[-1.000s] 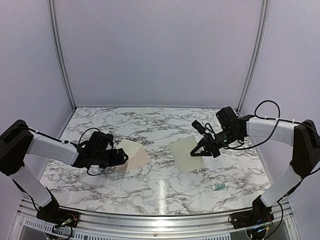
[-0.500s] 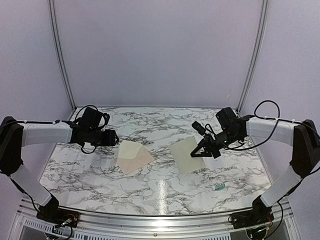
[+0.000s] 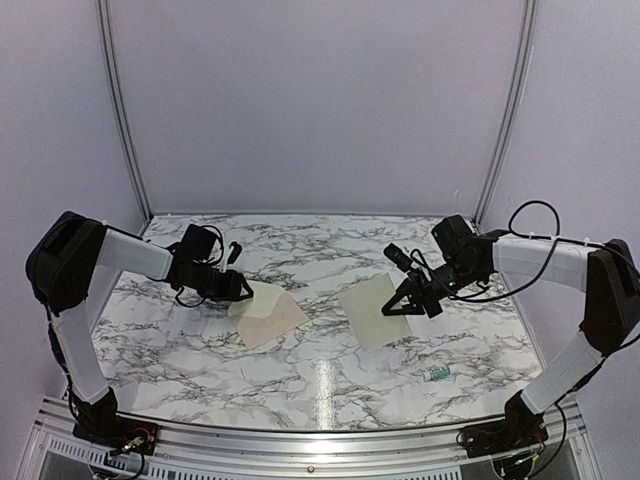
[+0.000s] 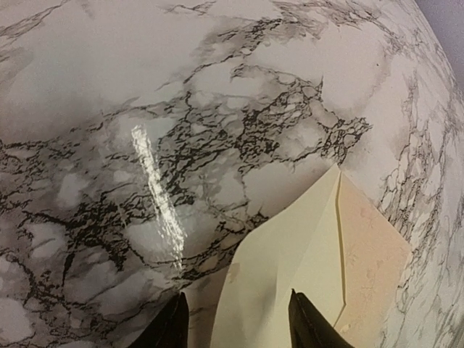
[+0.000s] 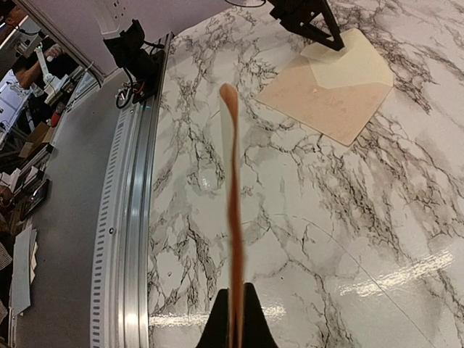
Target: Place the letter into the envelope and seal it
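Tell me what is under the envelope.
The envelope lies flat on the marble table. Only tabletop shows around its edges; whatever may lie beneath it is covered by the paper.

Up top, the fixed camera sits high behind both arm bases and looks forward and down, taking in the whole marble tabletop [image 3: 320, 380] out to its far edge and the back wall. The left wrist camera is right down close to the surface, peering past its own left tool [image 4: 235, 322] at one corner of the envelope [image 4: 312, 268] on the tabletop's left half. The right wrist camera sights along its right tool [image 5: 235, 315] and the edge-on letter [image 5: 232, 181], leftward across the tabletop beside the near edge, and it shares that envelope with both other views.
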